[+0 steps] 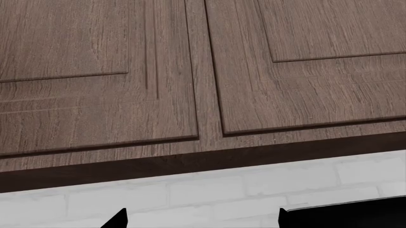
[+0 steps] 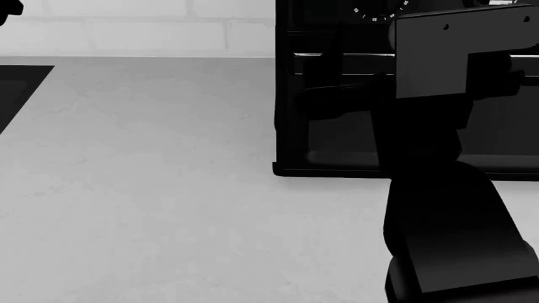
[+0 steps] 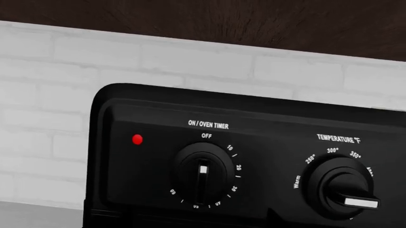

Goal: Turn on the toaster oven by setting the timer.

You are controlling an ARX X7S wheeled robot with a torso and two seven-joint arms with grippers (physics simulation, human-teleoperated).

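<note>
The black toaster oven stands at the back right of the counter, with its silver handle bar across the glass door. In the right wrist view its control panel fills the lower right. The timer, marked ON/OVEN TIMER, has its pointer bar vertical under OFF. A red light shows beside it. My right gripper is close in front of the timer. Its fingers are dark against the panel and look apart. My left gripper is open and empty, raised toward the wall; only a piece of it shows in the head view.
A temperature dial sits right of the timer. My right arm covers much of the oven door. A black cooktop lies at the counter's left. Brown wall cabinets hang above a white brick wall.
</note>
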